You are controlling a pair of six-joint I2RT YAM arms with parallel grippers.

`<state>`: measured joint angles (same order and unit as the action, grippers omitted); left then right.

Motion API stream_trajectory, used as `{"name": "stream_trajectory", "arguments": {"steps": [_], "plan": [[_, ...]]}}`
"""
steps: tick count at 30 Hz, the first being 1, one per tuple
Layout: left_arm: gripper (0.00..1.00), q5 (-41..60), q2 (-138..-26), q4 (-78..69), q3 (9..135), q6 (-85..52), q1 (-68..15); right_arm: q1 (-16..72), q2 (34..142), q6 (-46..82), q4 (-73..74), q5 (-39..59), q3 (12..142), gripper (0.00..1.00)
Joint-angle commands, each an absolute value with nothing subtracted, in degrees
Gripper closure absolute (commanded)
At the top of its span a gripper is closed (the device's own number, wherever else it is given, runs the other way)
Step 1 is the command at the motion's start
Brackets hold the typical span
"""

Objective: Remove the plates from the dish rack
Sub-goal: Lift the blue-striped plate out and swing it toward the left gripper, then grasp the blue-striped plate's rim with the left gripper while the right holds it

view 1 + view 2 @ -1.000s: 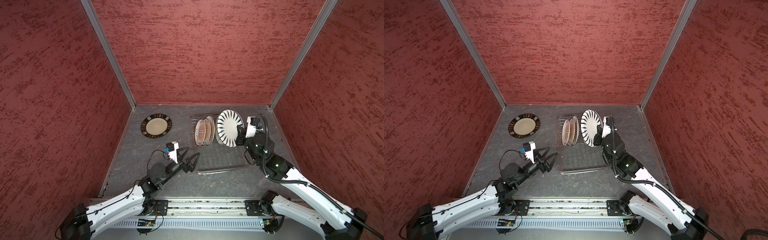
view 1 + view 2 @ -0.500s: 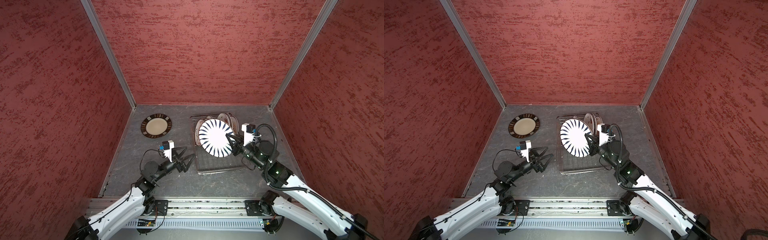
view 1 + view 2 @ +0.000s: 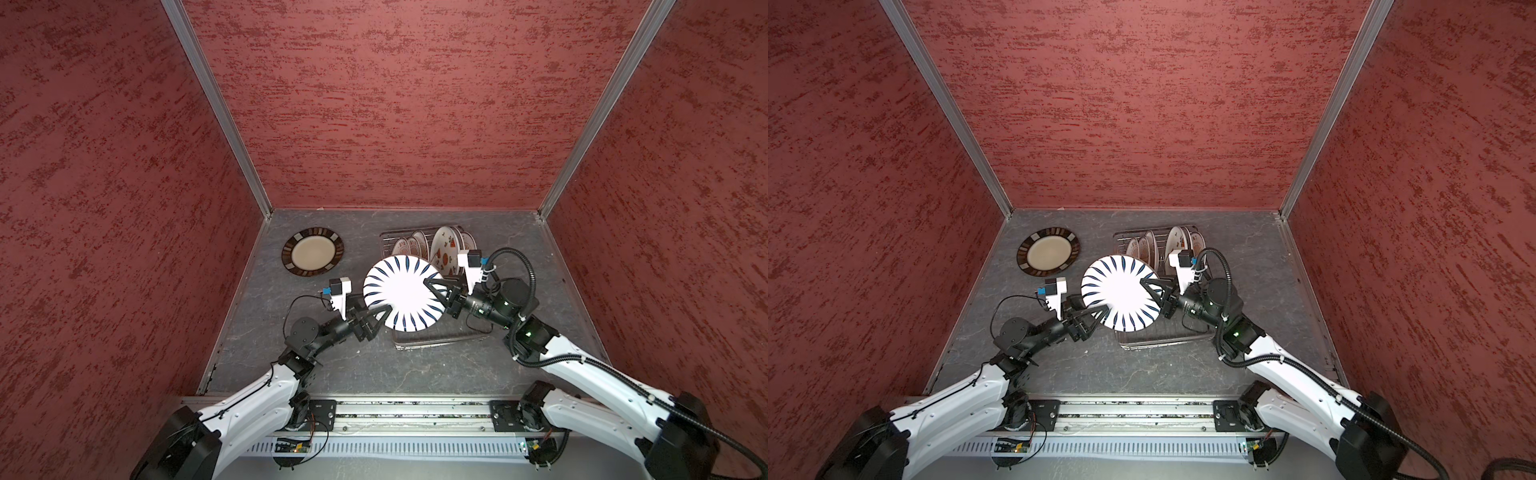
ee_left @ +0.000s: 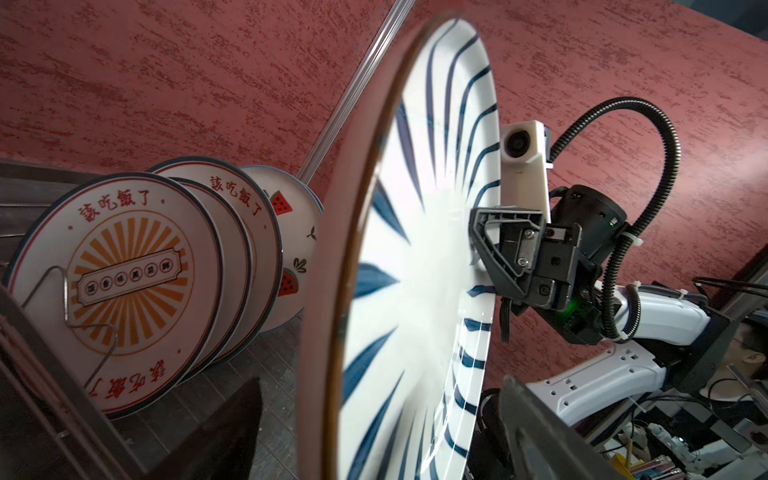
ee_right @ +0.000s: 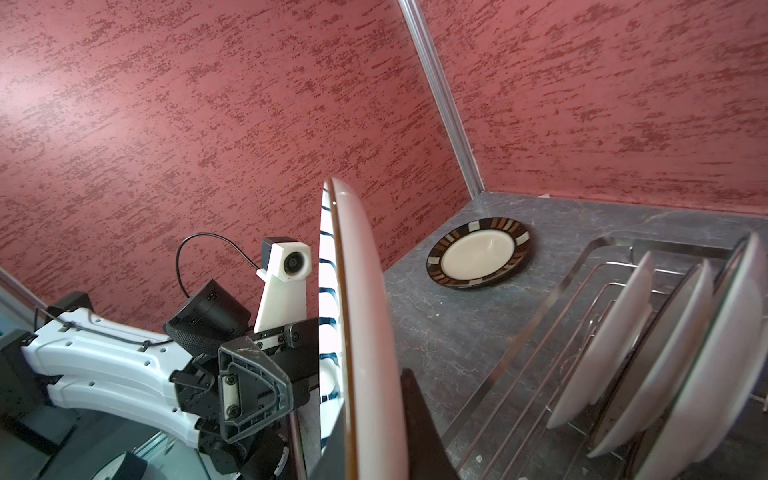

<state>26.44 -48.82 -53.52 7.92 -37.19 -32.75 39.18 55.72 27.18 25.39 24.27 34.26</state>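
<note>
A white plate with dark radial stripes (image 3: 401,293) (image 3: 1121,293) hangs above the front of the dish rack (image 3: 436,341). My right gripper (image 3: 428,284) (image 5: 370,424) is shut on its right edge. My left gripper (image 3: 380,316) (image 4: 382,415) is open, one finger on each side of the plate's left rim, with gaps showing. Several plates stand upright at the back of the rack: sunburst ones (image 3: 405,247) (image 4: 124,270) and a watermelon one (image 3: 444,249) (image 4: 291,257).
A cream plate with a dark banded rim (image 3: 312,251) (image 5: 478,253) lies flat on the grey table at the back left. Red walls close in the back and both sides. The arms' base rail (image 3: 415,409) runs along the front edge.
My right gripper has lifted the striped plate out of the rack and swung it forward and left. My left gripper has stayed in place, now at the plate's left rim.
</note>
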Motion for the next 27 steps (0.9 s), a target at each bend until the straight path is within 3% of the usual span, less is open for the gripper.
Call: {"name": "stream_trajectory", "arguments": {"steps": [1, 9, 15, 23, 27], "plan": [[0.33, 29.34, -49.5, -60.5, 6.77, -40.25, -32.43, 39.35, 55.08, 29.22, 38.24, 26.71, 35.31, 1.0], [0.72, 31.29, -47.76, -57.32, 8.17, -42.94, -32.96, 39.24, 57.58, 27.51, 38.29, 24.16, 35.32, 1.0], [0.88, 31.26, -48.72, -58.19, 8.44, -44.29, -33.13, 39.26, 60.51, 27.59, 38.23, 25.87, 35.92, 0.99], [0.94, 29.21, -49.79, -59.59, 8.1, -45.74, -33.79, 39.29, 63.09, 27.78, 38.1, 25.0, 36.07, 0.74], [0.95, 26.7, -49.35, -59.6, 7.58, -46.47, -34.1, 39.29, 64.53, 27.58, 38.49, 25.31, 36.03, 0.52]]}}
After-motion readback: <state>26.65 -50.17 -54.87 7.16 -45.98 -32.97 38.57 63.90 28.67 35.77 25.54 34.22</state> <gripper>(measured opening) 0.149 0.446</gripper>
